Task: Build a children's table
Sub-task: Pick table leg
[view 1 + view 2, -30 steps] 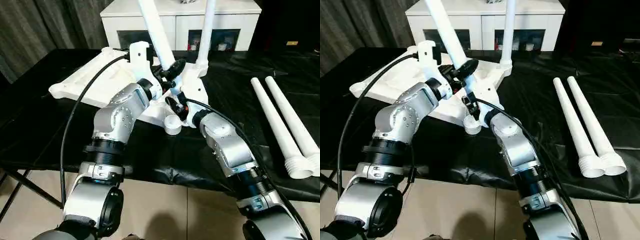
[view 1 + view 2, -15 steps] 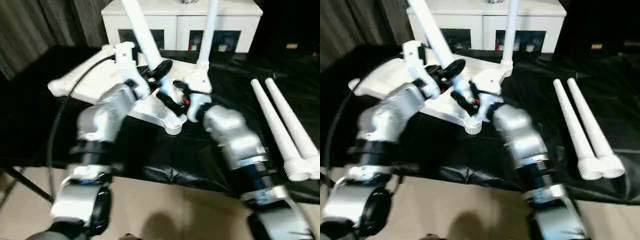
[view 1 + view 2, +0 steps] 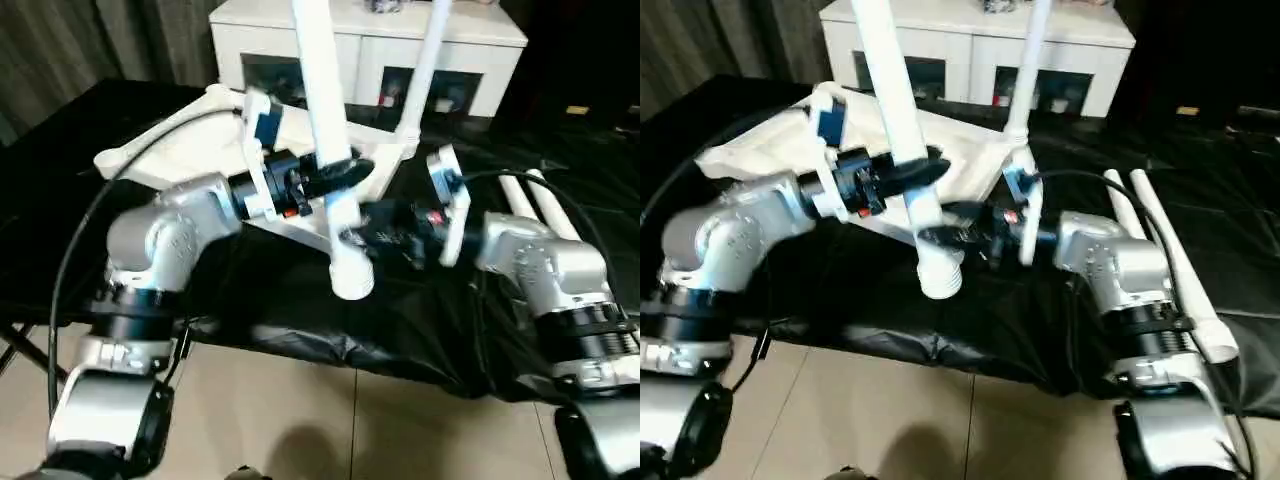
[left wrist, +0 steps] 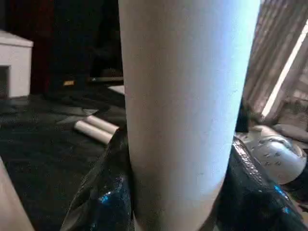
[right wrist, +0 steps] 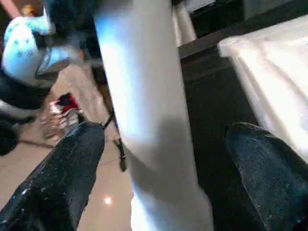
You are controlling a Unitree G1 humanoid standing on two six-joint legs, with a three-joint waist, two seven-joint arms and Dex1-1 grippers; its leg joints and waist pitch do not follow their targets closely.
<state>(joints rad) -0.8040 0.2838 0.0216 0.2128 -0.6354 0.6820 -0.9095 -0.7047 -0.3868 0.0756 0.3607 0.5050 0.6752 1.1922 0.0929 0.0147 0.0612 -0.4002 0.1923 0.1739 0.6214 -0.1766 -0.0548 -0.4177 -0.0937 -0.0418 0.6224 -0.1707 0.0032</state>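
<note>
The white plastic rectangular tabletop (image 3: 215,150) lies ribbed underside up on the black-covered counter (image 3: 90,250), its near corner pointing toward the counter's front edge. Beyond the tabletop stands a white cabinet with glass doors (image 3: 365,50). One long tapered white tube leg (image 3: 415,85) stands upright in the tabletop's far corner socket.

A second white tube leg (image 3: 330,150) is held just above the tabletop's near corner, close to upright, its threaded wide end (image 3: 350,280) hanging free past that corner. The left end effector (image 3: 335,178) pinches this leg mid-shaft, a black finger (image 4: 103,192) pressed on either side of the tube. The right end effector (image 3: 385,232) sits lower on the same leg, just beside the tabletop's near corner; its fingers (image 5: 67,168) stand spread wide with clear gaps to the tube on both sides, not touching it.

Two more white tube legs (image 3: 555,215) lie side by side on the counter, well apart from the tabletop on the robot's right, with bare black cloth between them and the tabletop.
</note>
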